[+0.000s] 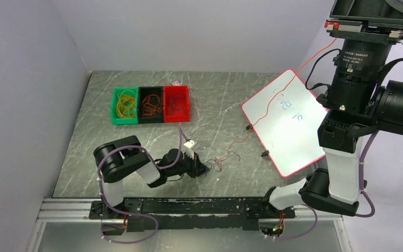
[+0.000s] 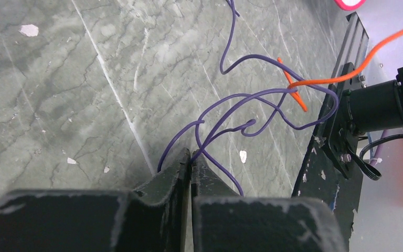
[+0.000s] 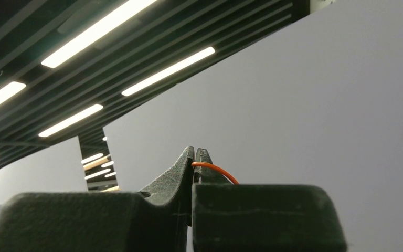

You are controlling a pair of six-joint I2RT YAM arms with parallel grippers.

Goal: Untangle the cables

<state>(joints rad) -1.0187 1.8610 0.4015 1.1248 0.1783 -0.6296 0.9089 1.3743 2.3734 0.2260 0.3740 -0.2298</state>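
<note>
Nearest the bases, the left gripper [image 1: 202, 169] lies low on the table [image 1: 215, 105]. Its jaws are pressed together with no gap. In the left wrist view, a dark wire [image 2: 231, 100] runs into the pinch between them, so it appears to be held.

The cables [image 1: 223, 161] sit in a small tangle just beyond those jaws, toward the robot's right, and loops fan out from the tips across the marble. The left arm is much the nearer of the two to this knot.

An orange wire [image 1: 273, 105] leaves the tangle and climbs up and to the right. It passes over the whiteboard [image 1: 294, 131] to the right arm, which is raised high above the table. In the right wrist view, the right gripper [image 3: 195, 157] is also fully closed, with the end of the orange wire nipped between its tips.

That wire's long axis runs from the knot to the raised jaws. Freeing it probably depends on the left jaws pinning the dark strand while the right arm draws away along that line.

Three bins stand side by side at the far left.
- The green bin [image 1: 113, 107] holds yellow loops.
- The black bin [image 1: 150, 121] holds orange ones.
- The red bin [image 1: 177, 119] seems to hold purple ones, though they are hard to pick out against its floor.
</note>
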